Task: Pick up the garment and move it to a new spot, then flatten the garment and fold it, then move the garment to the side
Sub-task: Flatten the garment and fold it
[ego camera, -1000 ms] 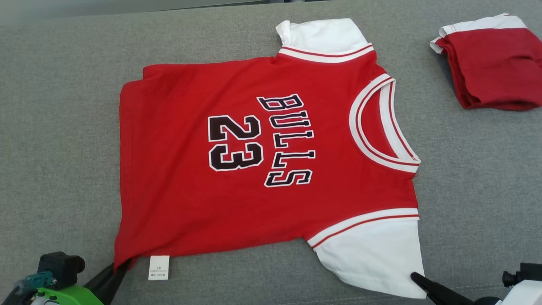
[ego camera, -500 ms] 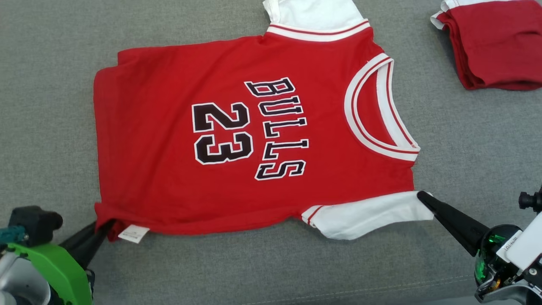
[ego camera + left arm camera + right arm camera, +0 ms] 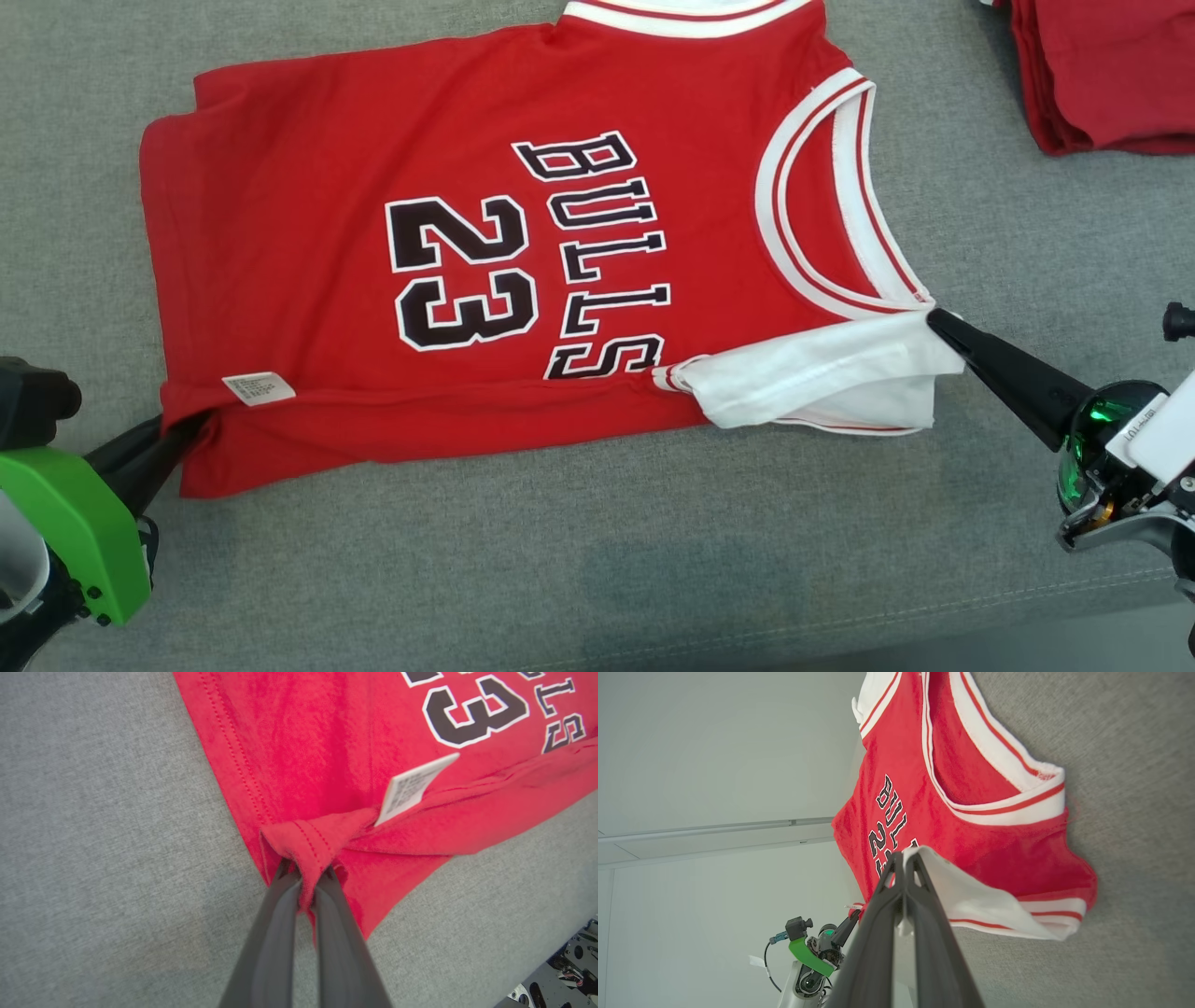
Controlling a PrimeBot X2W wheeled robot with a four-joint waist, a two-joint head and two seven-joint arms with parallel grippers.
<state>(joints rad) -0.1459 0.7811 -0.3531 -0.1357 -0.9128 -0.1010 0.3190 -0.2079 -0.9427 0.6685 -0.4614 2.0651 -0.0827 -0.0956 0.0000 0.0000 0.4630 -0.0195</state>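
With the left end effector (image 3: 185, 429) clamped on the hem corner (image 3: 303, 835) of the jersey (image 3: 308, 187) and the right end effector (image 3: 935, 319) clamped on its white sleeve (image 3: 822, 373), the edge stretched between them has now rolled over the printed front, so the fold has begun.

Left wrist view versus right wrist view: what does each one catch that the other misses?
Left wrist view's own: a close-up of the left fingers pinching the hem corner of the red jersey, with its stitching and white care label. Right wrist view's own: the right fingers clamped on the white sleeve, the striped neckline, the other arm's green casing and a pale wall. Shared: the jersey, its black lettering and the grey fabric surface.
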